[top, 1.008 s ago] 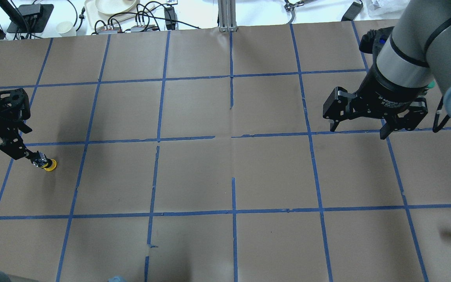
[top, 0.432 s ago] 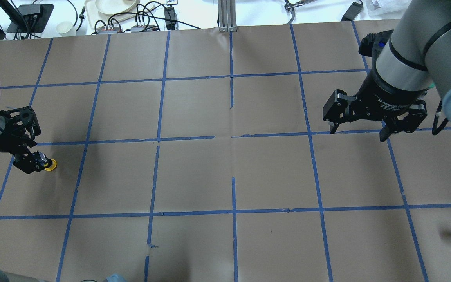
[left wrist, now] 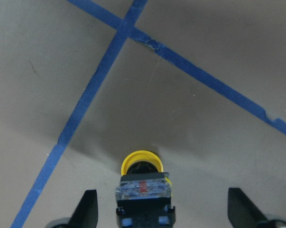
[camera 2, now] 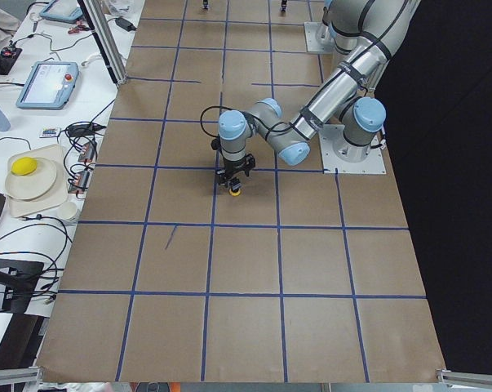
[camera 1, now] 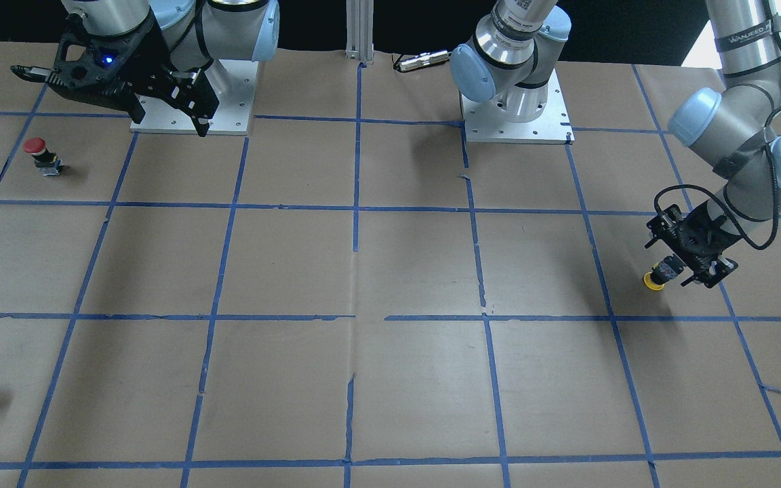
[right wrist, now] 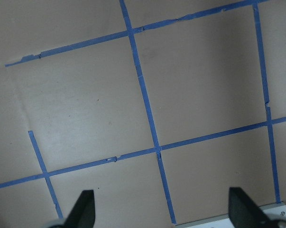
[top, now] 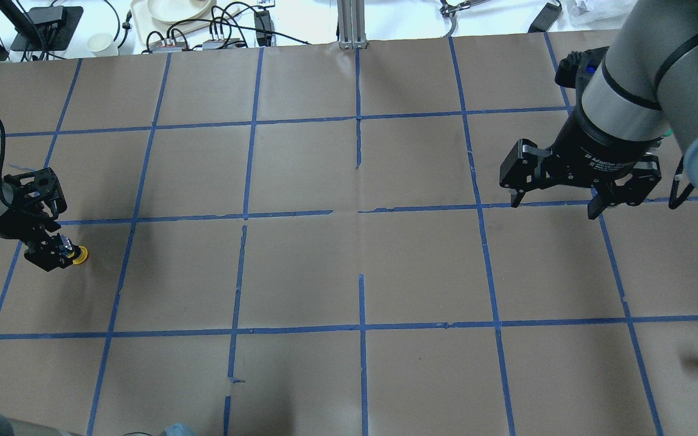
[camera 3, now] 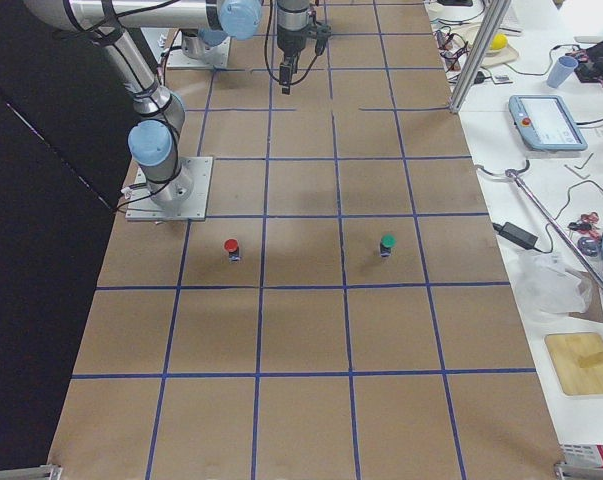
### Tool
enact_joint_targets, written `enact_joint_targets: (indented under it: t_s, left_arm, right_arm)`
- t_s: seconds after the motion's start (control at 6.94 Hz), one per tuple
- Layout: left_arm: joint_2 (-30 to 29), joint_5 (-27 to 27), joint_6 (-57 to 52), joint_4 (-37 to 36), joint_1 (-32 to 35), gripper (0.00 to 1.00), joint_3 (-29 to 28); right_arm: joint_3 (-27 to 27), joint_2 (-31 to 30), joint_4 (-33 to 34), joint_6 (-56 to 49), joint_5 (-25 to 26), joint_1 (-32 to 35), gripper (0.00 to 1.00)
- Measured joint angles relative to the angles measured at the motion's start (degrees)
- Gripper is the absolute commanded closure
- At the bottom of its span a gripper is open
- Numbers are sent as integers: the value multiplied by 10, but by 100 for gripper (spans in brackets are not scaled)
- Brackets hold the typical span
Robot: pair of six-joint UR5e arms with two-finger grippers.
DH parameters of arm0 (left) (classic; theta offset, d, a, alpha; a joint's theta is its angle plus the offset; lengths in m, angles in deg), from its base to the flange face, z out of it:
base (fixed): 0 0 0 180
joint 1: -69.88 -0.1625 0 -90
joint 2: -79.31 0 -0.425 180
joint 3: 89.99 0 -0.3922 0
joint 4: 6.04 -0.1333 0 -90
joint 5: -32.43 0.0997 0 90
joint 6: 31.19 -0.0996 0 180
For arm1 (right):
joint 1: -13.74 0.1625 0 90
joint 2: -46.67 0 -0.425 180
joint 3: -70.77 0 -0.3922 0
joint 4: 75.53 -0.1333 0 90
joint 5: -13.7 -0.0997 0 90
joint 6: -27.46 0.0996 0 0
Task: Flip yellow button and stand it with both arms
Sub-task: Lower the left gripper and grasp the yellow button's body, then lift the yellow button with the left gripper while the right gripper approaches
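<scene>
Left gripper is down low by the left edge of the surface, about halfway along it, fingers spread wide and clamped on nothing. The yellow button sits right between them, cap pointing down toward the surface, grey-and-black body up at the wrist camera. It stands free. Cap-down reads as the wrong way up, so the flip looks unfinished. Right gripper hangs high toward the right edge, also spread and empty, well apart from the button — probably parked ready for the second grasp a turn-over needs
</scene>
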Motion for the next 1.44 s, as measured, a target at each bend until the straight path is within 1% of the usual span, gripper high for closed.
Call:
enact_joint_targets:
  t_s: [0.14,0.29,0.43,0.58,0.86,1.01,1.3,1.44]
  left_arm:
    - [-4,0,0,-7,0,14,1]
    - [-6,0,0,-11,0,37,2]
    - [-7,0,-1,-12,0,56,1]
    - [-8,2,-2,-13,0,72,-1]
    - [-8,3,-3,-14,0,87,-3]
    - [-7,2,-3,-15,0,90,-4]
    - [8,-1,-4,-9,7,90,-14]
    - [19,-10,-2,26,15,90,-34]
  right_arm:
    - [0,-1,0,0,-2,0,0]
    - [1,-1,1,0,-3,0,0]
    - [1,-1,1,0,-2,0,0]
    - [1,-1,1,0,-1,0,0]
    - [1,-2,3,0,-3,0,0]
    - [1,-1,3,0,-1,0,0]
    - [1,0,4,1,1,0,0]
    - [0,1,4,3,1,0,0]
